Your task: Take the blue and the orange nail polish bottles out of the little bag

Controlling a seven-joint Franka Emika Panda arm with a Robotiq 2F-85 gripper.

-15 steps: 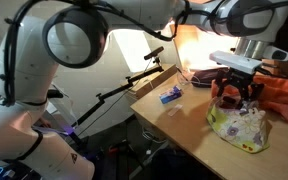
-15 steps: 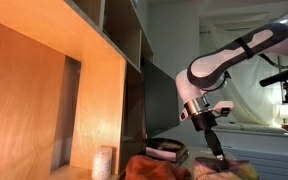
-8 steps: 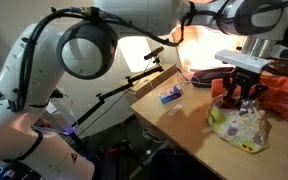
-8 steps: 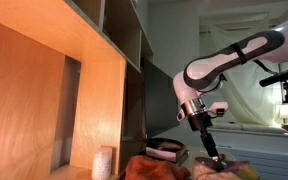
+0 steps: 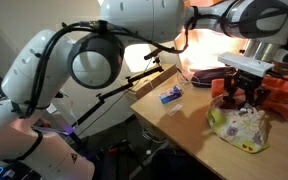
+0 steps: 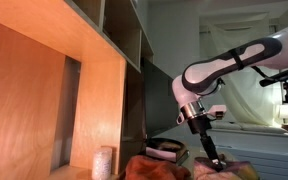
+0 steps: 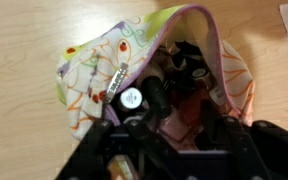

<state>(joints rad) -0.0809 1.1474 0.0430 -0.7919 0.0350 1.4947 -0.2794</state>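
The little bag (image 5: pixel 240 128) lies on the wooden table, pale with a floral pattern and purple trim, and its mouth gapes open in the wrist view (image 7: pixel 102 68). My gripper (image 5: pixel 242 100) stands over it with its fingers down in the opening. In the wrist view the gripper (image 7: pixel 182 112) is closing around an orange-pink bottle (image 7: pixel 182 126), the orange nail polish, still inside the bag. Beside it stands a bottle with a white cap (image 7: pixel 131 98). A small blue box (image 5: pixel 170 95) lies on the table, apart from the bag. An exterior view shows the gripper (image 6: pixel 213 160) reaching down at a slant.
An orange-red cloth (image 5: pixel 284 100) lies bunched right behind the bag. A flat dark case (image 6: pixel 167 151) sits near the shelf unit (image 6: pixel 94 90). The table edge (image 5: pixel 174 125) runs close to the bag's front. A lamp arm (image 5: pixel 134 80) stretches off the table corner.
The jaws have narrowed from wide open onto the bottle inside the bag. The wrist has shifted slightly sideways over the bag; the bag and the blue box have not moved.
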